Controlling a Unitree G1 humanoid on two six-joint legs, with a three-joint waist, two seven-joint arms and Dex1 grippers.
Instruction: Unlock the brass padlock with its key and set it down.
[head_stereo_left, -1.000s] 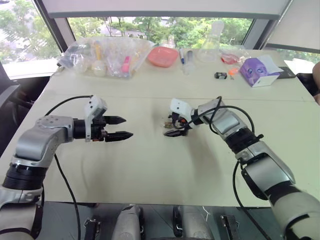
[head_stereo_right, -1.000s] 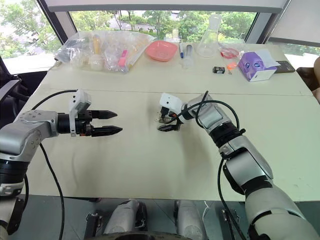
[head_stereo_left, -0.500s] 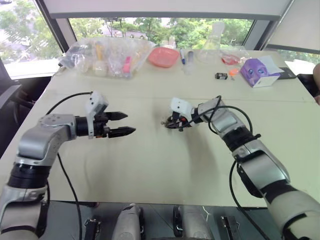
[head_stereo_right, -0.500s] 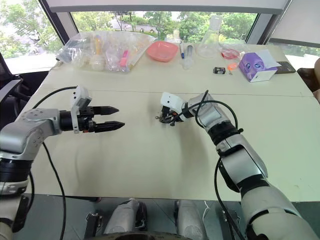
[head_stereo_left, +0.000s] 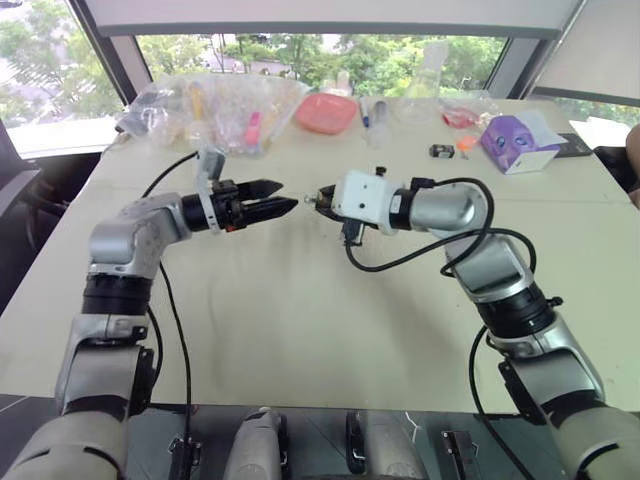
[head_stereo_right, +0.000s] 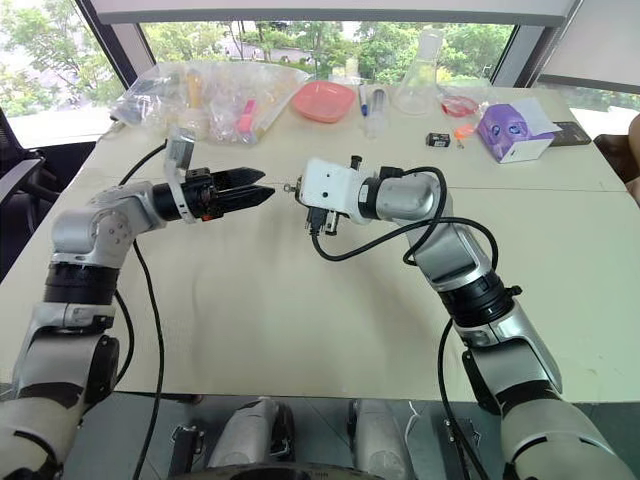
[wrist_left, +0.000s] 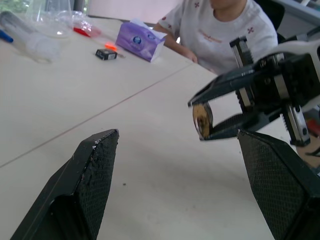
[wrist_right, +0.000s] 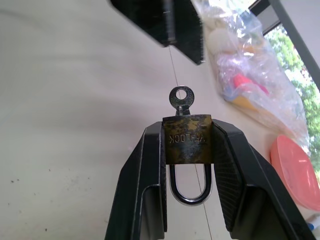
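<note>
My right gripper (wrist_right: 187, 132) is shut on the brass padlock (wrist_right: 187, 139) and holds it above the table. Its fingers clamp the brass body from both sides, and the silver shackle (wrist_right: 189, 192) sits closed between them. The key (wrist_right: 181, 97) is in the lock's keyhole, its round head pointing at my left gripper (head_stereo_left: 285, 196). That gripper is open and level, its tips a short way from the key and apart from it. In the left wrist view the padlock (wrist_left: 202, 119) shows end-on between the right gripper's black fingers.
Along the table's far edge lie a clear plastic bag of items (head_stereo_left: 215, 110), a pink dish (head_stereo_left: 326, 112), a glass flask (head_stereo_left: 421, 95), a small black-and-white box (head_stereo_left: 441, 151) and a purple tissue box (head_stereo_left: 518, 142). A person in a white shirt (wrist_left: 220, 25) sits at the table's right end.
My right gripper closed on the padlock on the table, lifted it and rolled. The left gripper rose and swung right until it faced the key.
</note>
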